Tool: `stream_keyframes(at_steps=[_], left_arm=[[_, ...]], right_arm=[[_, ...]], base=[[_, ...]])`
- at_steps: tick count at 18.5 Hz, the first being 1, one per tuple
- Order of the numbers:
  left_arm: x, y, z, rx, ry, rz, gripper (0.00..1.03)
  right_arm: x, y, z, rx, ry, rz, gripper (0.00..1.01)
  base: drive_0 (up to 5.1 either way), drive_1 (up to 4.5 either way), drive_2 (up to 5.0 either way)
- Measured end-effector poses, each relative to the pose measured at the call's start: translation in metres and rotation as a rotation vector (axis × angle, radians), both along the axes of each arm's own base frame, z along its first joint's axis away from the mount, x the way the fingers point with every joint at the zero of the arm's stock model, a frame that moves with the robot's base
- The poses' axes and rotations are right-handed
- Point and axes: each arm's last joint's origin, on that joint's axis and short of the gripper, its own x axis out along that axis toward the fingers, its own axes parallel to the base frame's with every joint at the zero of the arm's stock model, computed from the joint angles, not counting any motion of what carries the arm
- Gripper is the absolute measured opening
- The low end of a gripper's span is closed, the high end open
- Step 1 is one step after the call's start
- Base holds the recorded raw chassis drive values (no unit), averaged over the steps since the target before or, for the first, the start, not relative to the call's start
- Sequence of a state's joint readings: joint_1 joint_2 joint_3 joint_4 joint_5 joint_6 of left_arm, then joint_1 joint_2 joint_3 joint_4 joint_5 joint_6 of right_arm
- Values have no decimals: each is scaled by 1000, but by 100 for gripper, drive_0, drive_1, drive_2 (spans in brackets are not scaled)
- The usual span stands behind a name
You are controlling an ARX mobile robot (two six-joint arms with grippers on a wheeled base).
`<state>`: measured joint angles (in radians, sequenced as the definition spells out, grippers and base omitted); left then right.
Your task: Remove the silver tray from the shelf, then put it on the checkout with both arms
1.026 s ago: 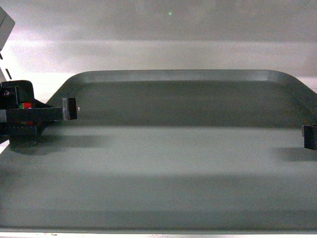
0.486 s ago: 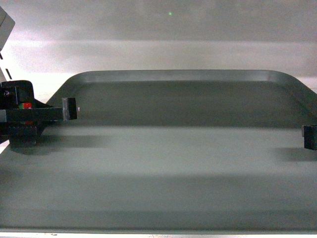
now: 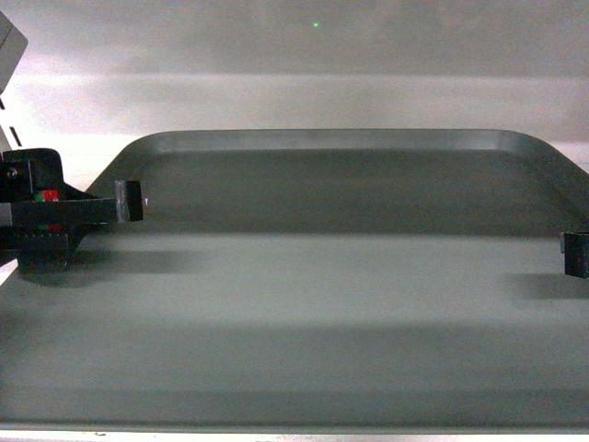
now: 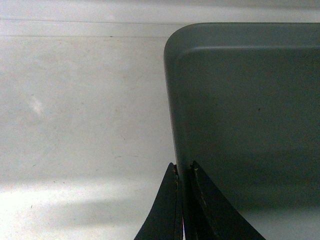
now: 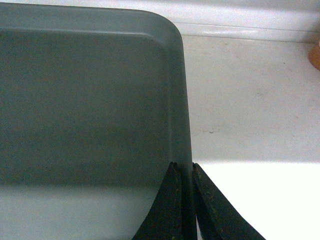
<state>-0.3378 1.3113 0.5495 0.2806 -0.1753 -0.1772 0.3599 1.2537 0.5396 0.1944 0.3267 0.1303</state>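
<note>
The silver tray (image 3: 322, 276) fills most of the head view, flat and dark grey with a low rim. My left gripper (image 3: 129, 207) is shut on its left rim, and the left wrist view shows both fingers (image 4: 183, 167) pinching the edge of the tray (image 4: 250, 110). My right gripper (image 3: 575, 255) is shut on the right rim, its fingers (image 5: 183, 167) closed over the tray (image 5: 85, 100). Under the tray lies a white board (image 4: 85, 110) with a raised back wall, which looks like the shelf. The checkout is out of view.
A white slotted upright (image 3: 9, 55) stands at the far left in the head view. The white back wall (image 3: 304, 92) runs close behind the tray's far rim. An orange object (image 5: 316, 55) shows at the right edge of the right wrist view.
</note>
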Motion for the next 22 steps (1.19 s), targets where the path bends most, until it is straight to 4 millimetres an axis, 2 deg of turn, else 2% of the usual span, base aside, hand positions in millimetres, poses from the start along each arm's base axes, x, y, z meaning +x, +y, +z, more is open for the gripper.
stream_keyframes(at_steps=[9, 22], left_arm=[[0, 0, 1, -1, -4, 0, 4], [0, 0, 1, 0, -2, 0, 4]], right_arm=[[0, 0, 0, 1, -3, 0, 3], [-1, 0, 0, -1, -1, -2, 3]], base=[[8, -236, 252], [16, -404, 435]])
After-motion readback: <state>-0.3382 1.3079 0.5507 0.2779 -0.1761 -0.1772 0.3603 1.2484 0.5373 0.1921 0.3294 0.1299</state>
